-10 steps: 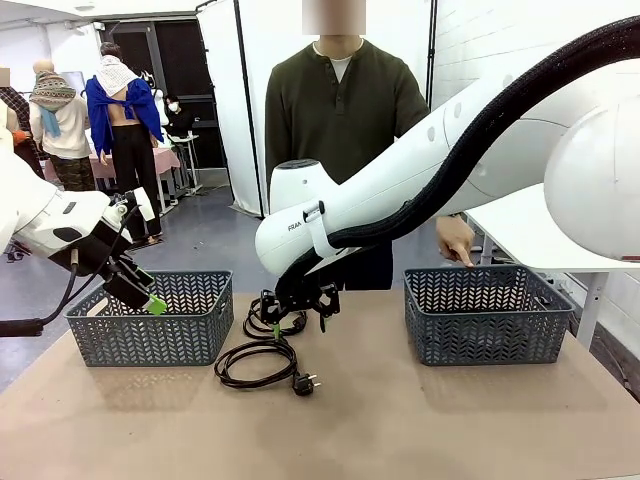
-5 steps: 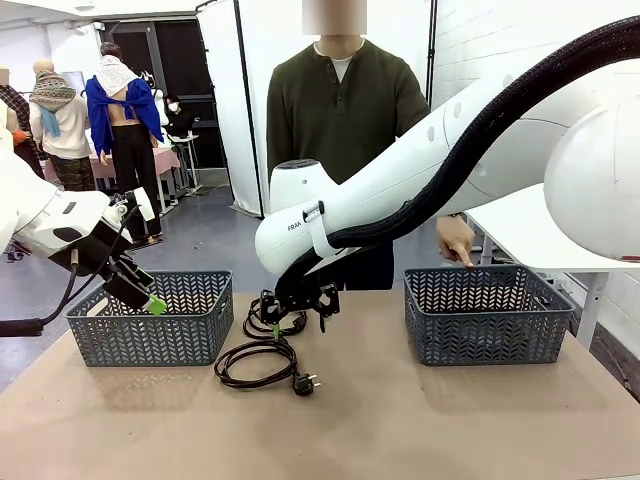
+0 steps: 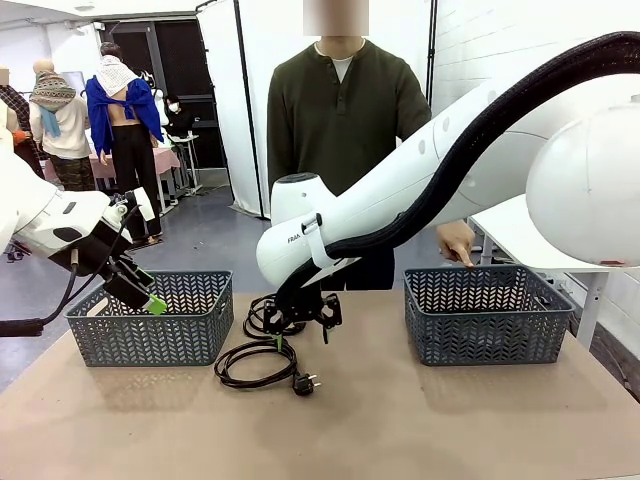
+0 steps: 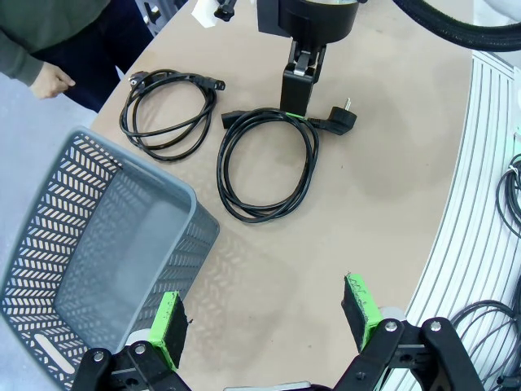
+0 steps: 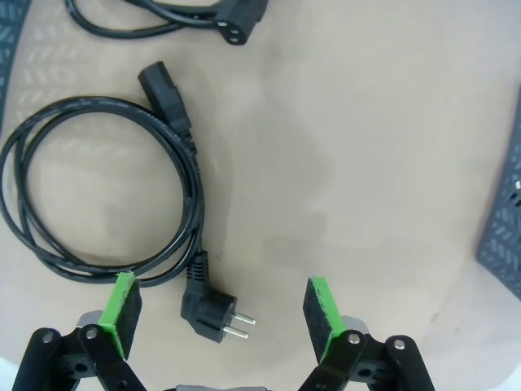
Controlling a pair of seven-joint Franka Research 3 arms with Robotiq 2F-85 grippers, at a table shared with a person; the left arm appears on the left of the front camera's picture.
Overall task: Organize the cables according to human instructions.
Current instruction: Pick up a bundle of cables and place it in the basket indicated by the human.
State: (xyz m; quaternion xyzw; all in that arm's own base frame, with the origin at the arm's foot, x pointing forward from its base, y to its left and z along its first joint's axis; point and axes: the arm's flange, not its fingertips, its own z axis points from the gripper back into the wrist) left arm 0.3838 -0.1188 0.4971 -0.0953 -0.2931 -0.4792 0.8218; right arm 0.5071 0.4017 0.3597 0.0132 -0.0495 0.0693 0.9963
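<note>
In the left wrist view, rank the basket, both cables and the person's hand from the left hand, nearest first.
1. Basket, beside the left hand.
2. Round-plug cable, mid-table.
3. Other cable, beyond it.
4. Person's hand, far edge.

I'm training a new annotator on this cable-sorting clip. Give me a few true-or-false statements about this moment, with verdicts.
1. Two cables lie on the table between the baskets. True: the near cable and the far cable lie between the left basket and the right basket.
2. The right gripper is shut on a cable. False: it hovers open above the cables, holding nothing.
3. The person's hand points down at the right basket. True.
4. The left gripper hangs over the right basket. False: it is open by the left basket.
</note>
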